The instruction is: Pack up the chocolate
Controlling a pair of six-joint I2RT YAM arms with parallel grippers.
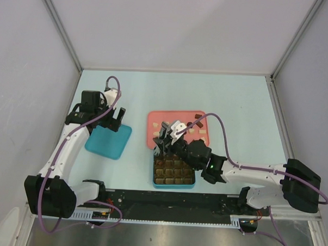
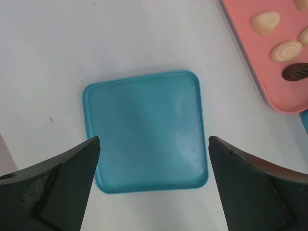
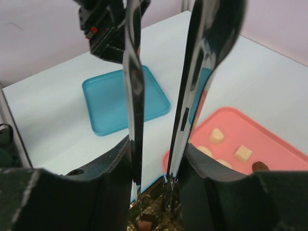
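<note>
While the right end effector is clamped on the tongs, their blades stand slightly apart, tips low over the teal box at the middle of the bench's near edge. Can't tell what's at the tips, too blurred. Reads as placement: centre the tips over one free cell, go low before easing the squeeze, lift straight out. Loose chocolate lies on the pink tray just beyond the box. Left end effector is spread wide over the lid, toward the left edge.
</note>
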